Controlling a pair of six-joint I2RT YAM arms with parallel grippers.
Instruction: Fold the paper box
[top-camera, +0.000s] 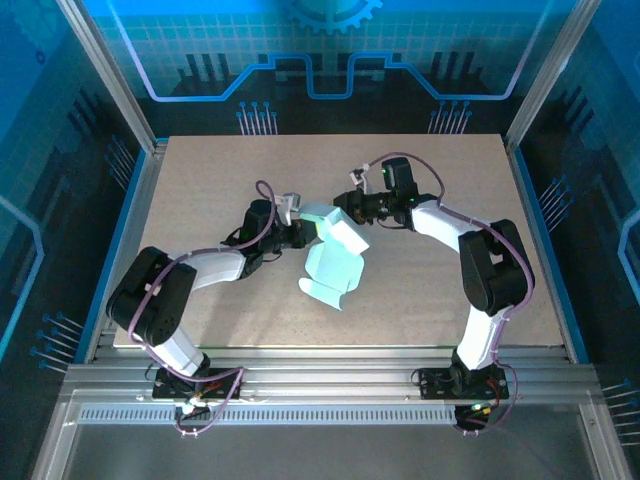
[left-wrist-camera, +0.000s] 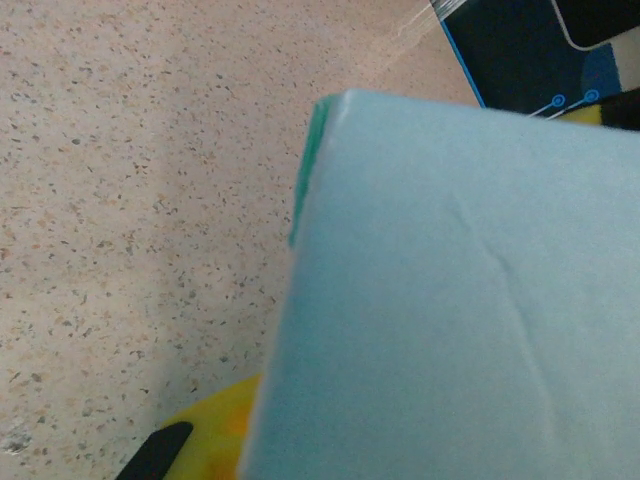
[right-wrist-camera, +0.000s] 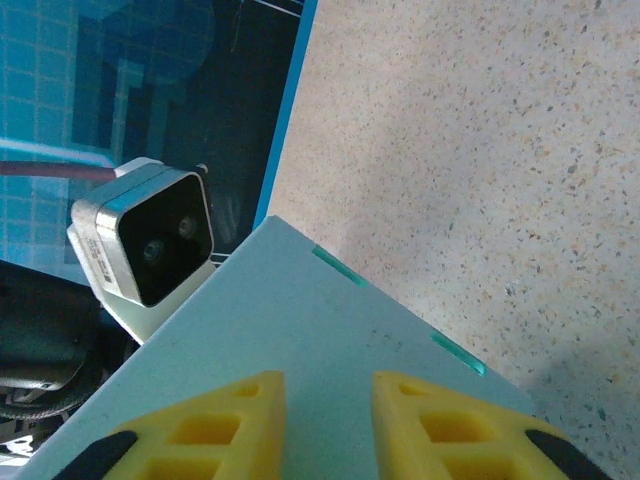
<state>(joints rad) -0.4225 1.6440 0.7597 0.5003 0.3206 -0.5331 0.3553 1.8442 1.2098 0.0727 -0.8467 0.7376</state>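
Observation:
The paper box (top-camera: 335, 265) is a pale mint card, partly folded, standing tilted on the table between the two arms. My left gripper (top-camera: 303, 232) is at its upper left edge and is shut on it. In the left wrist view the paper box (left-wrist-camera: 450, 300) covers the jaws, and one yellow finger (left-wrist-camera: 210, 428) shows beside the card. My right gripper (top-camera: 345, 212) is at the box's top corner. In the right wrist view my right gripper (right-wrist-camera: 328, 385) is held over a flat panel of the paper box (right-wrist-camera: 300, 320), with a gap between its fingers and nothing in it.
The speckled beige table (top-camera: 430, 290) has bare room on every side of the box. The left wrist's camera housing (right-wrist-camera: 150, 245) sits close behind the card. Metal frame posts and blue walls surround the table, with a rail (top-camera: 320, 380) along the near edge.

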